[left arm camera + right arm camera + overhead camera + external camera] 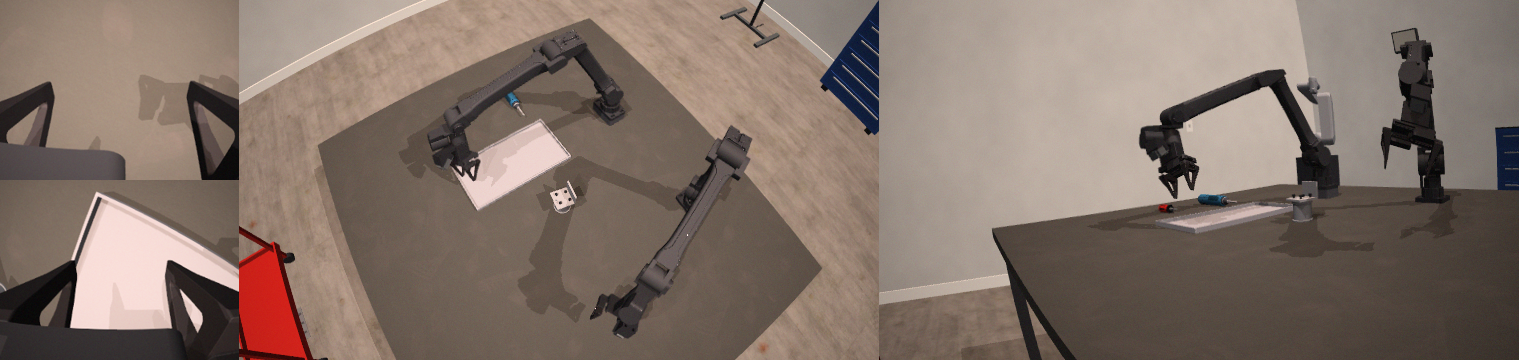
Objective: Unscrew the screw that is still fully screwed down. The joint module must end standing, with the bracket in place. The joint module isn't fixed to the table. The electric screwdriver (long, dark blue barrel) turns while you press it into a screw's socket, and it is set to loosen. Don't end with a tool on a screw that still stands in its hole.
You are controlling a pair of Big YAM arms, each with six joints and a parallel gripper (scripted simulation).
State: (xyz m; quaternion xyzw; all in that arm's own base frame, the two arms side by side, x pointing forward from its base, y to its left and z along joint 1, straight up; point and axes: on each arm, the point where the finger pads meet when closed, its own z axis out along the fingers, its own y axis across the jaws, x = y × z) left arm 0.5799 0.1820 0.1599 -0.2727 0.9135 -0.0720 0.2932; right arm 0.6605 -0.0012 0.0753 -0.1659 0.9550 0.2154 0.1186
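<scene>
Right now, your right end effector (468, 172) (1184, 192) (120, 267) hangs apart and unloaded over the tray (524, 182) (1195, 230) (86, 224); your left one (609, 322) (1407, 170) (120, 83) is wide apart. Your joint module (562, 211) (1302, 212) stands well inside the desk's (449, 260) (1229, 290) edges, just beside the tray.

On the table we list one tray, lying flat, with the joint module (564, 209) (1302, 210) standing just beside it. Beyond the tray's far edge we enter two tools (1212, 200) (1166, 208), lying apart.
</scene>
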